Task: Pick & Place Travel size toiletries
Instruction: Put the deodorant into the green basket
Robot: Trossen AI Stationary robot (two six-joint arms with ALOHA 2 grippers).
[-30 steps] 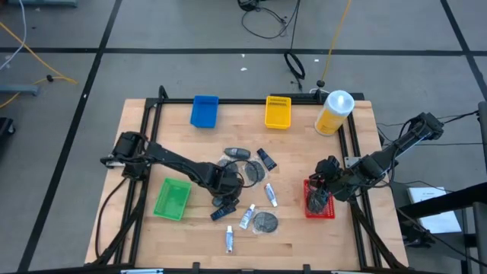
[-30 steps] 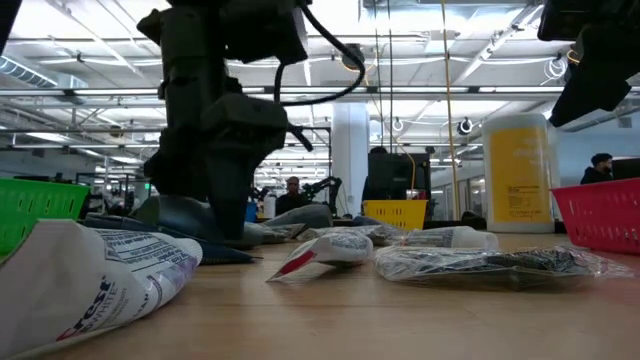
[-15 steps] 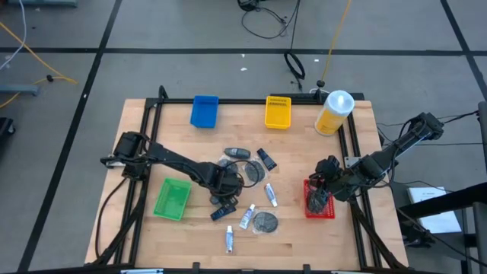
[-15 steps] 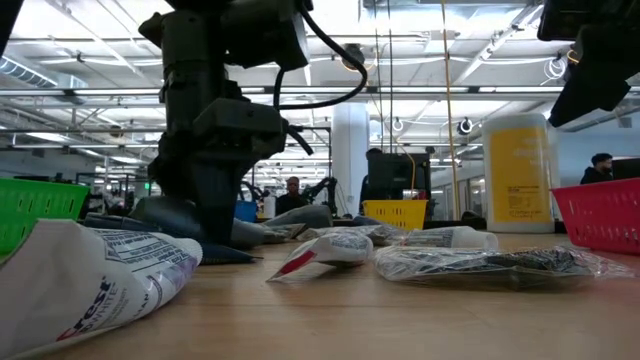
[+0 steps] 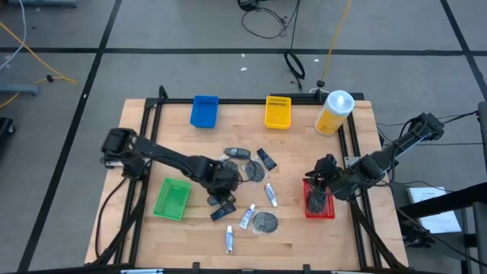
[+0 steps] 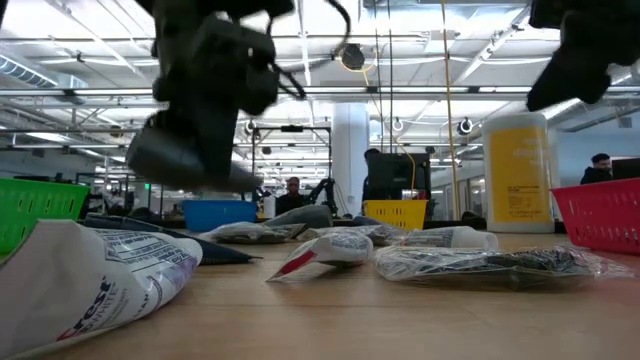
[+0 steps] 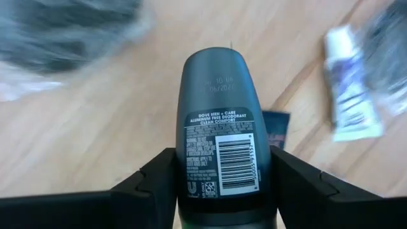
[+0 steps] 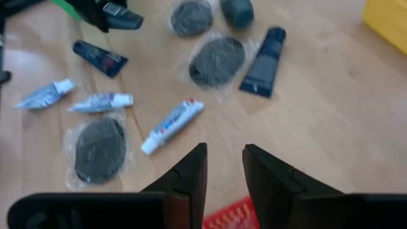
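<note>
Left pincer sits near tabletop centre, lifted clear of the wood in the low view. Its fingers are clamped on a dark grey deodorant bottle, label and barcode facing the wrist camera, rounded end pointing away from the wrist.

Rest of the toiletries lie loose around centre:
- dark bottle at 12 o'clock of the pincer
- black tube and grey disc in plastic wrap at 2–3 o'clock
- second wrapped disc at 4–5 o'clock, white tubes beside it
- one more white tube toward the near edge
- dark tube at 6 o'clock, just below the pincer

Right pincer hangs over the red tray at the tabletop's 3 o'clock side. Fingers stand a narrow gap apart, nothing between them.

Green tray at 8 o'clock of the left pincer.
</note>
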